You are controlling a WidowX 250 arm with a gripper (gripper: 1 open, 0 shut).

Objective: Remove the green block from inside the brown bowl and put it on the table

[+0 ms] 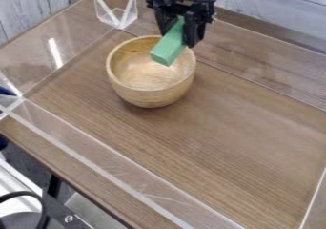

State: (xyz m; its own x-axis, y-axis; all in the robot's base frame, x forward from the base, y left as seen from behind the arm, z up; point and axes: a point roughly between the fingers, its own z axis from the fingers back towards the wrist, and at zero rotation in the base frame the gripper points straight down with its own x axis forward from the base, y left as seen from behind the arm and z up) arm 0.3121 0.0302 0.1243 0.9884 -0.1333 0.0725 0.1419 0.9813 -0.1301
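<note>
The green block (170, 47) hangs tilted in the air above the right rim of the brown bowl (152, 72), lifted out of it. My gripper (185, 30) is shut on the block's upper end, with the dark fingers on either side of it. The light-tan wooden bowl stands with nothing in it on the brown wood-grain table (192, 137), toward the back left. The arm comes down from the top edge of the view.
Clear acrylic walls (51, 52) run along the table's edges. A clear acrylic stand (117, 11) sits in the back corner behind the bowl. Open tabletop stretches to the right and front of the bowl.
</note>
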